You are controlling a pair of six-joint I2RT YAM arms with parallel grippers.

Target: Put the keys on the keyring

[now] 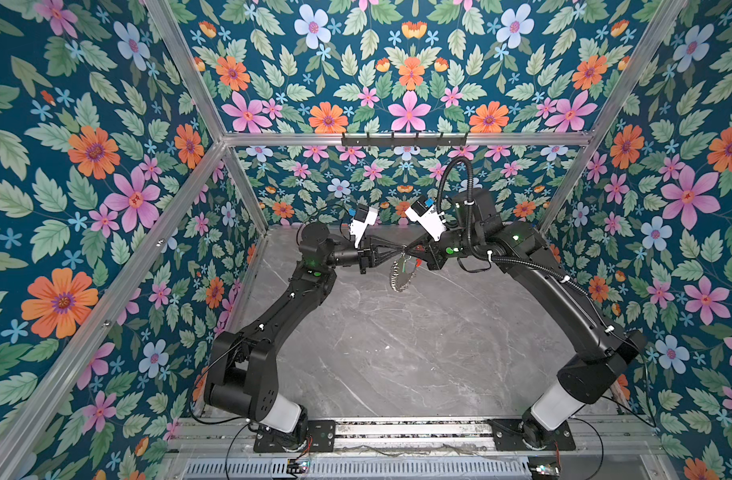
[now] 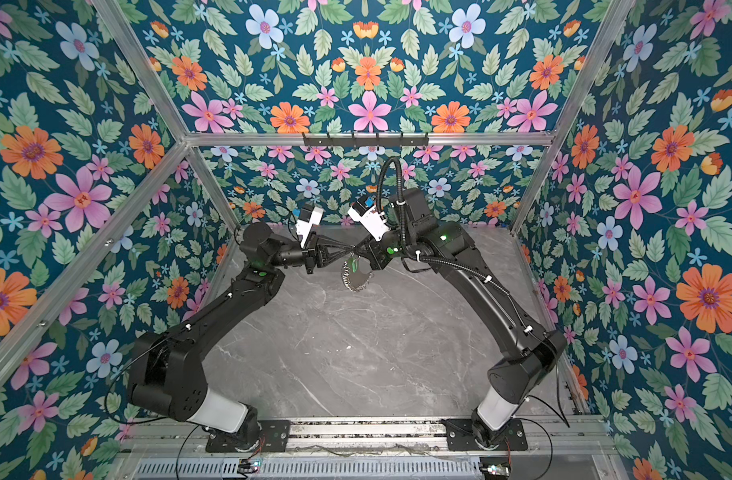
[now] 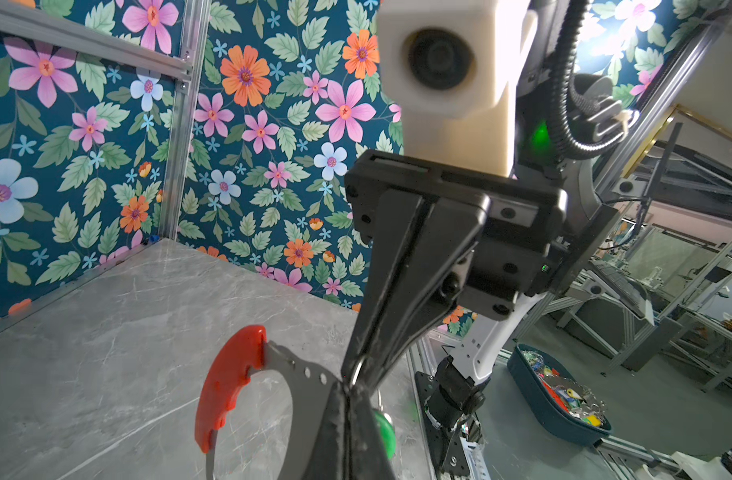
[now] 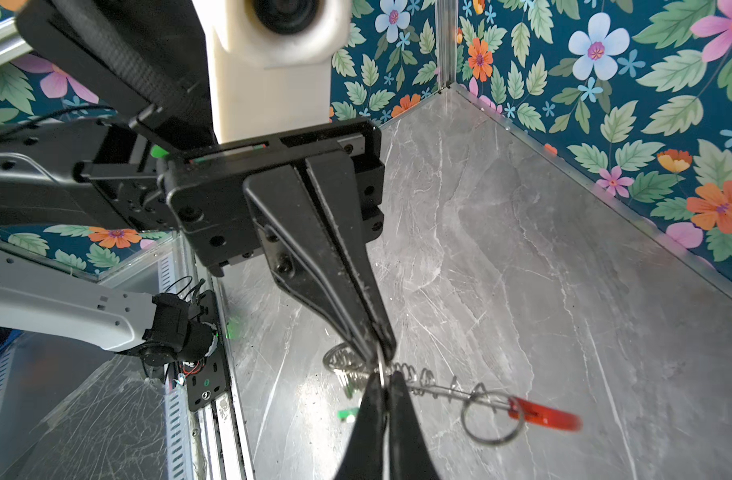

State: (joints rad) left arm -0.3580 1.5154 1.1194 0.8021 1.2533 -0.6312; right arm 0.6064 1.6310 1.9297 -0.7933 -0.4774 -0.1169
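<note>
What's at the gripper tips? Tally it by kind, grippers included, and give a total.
Keyring: 1
Green key: 1
Grippers: 2, the left gripper and the right gripper
Total: 4

1. Both top views are bright, even and sharp; shadows on the table (image 1: pixel 397 353) are faint and soft.
2. Left wrist view: glare whitens the wall (image 3: pixel 601 37); the near camera housing (image 3: pixel 451 66) is blurred.
3. Right wrist view: the keyring (image 4: pixel 539 415) is soft and smeared.
</note>
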